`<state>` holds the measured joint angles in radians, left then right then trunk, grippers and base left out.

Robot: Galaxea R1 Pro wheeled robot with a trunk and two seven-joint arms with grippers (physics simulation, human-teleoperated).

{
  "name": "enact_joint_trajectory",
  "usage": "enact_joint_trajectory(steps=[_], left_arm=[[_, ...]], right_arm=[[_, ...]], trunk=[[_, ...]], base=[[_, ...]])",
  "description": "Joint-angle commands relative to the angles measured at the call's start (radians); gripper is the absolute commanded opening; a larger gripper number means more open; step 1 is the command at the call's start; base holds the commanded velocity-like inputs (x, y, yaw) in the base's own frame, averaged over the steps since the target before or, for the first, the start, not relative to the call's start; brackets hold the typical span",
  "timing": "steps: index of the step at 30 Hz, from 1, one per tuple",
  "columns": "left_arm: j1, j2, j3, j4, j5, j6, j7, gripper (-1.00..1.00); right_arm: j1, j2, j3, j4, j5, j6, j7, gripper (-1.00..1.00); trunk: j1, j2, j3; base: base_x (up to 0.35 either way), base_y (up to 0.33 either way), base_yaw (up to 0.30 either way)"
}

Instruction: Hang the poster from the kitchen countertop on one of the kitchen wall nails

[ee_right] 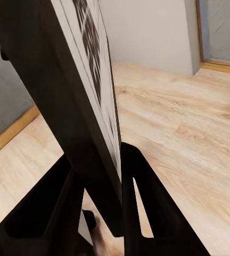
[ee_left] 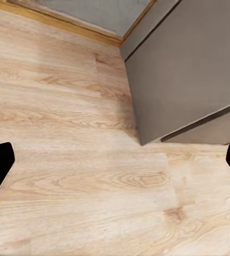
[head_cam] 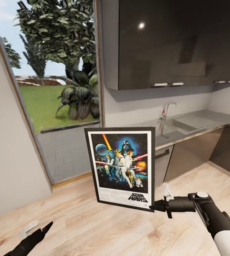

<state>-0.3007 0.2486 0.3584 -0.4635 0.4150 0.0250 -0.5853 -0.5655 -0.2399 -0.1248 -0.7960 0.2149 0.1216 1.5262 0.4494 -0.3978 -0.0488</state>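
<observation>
Poster (head_cam: 121,168) was off the bench (head_cam: 196,124), upright over the floor, pinched at its lower corner by your right claw (head_cam: 154,206). Left claw (head_cam: 45,227) hung low, released, holding nothing. Pickup done; hanging remained, and no wall nail was in sight.

A large floor-to-ceiling window (head_cam: 54,71) looks out on green lawn and leafy trees. Glossy dark grey wall cabinets (head_cam: 171,42) hang to its right. Below, a pale wood-plank floor (head_cam: 93,227) meets dark grey base cabinets (head_cam: 196,153) and a plain grey wall (head_cam: 8,160).
</observation>
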Motion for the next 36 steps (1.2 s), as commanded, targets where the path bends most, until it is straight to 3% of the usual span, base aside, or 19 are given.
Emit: enact_joint_trajectory(steps=[1, 11, 36], left_arm=[[-0.001, 0.000, 0.002, 0.002, 0.005, 0.003, -0.005, 1.00], [-0.001, 0.000, 0.003, 0.002, 0.005, 0.003, -0.005, 1.00], [-0.001, 0.000, 0.004, 0.002, 0.005, 0.004, -0.007, 1.00]], right_arm=[[-0.001, 0.001, -0.003, -0.002, 0.006, 0.012, 0.006, -1.00], [-0.001, 0.001, -0.003, -0.002, 0.006, 0.012, 0.006, -1.00], [-0.001, 0.001, -0.003, -0.002, 0.006, 0.011, 0.006, -1.00]], trunk=[[0.001, -0.002, -0.002], [0.001, -0.002, -0.002], [0.001, -0.002, -0.002]], base=[[0.000, 0.013, 0.287], [0.000, 0.117, 0.290], [0.000, 0.287, 0.291]])
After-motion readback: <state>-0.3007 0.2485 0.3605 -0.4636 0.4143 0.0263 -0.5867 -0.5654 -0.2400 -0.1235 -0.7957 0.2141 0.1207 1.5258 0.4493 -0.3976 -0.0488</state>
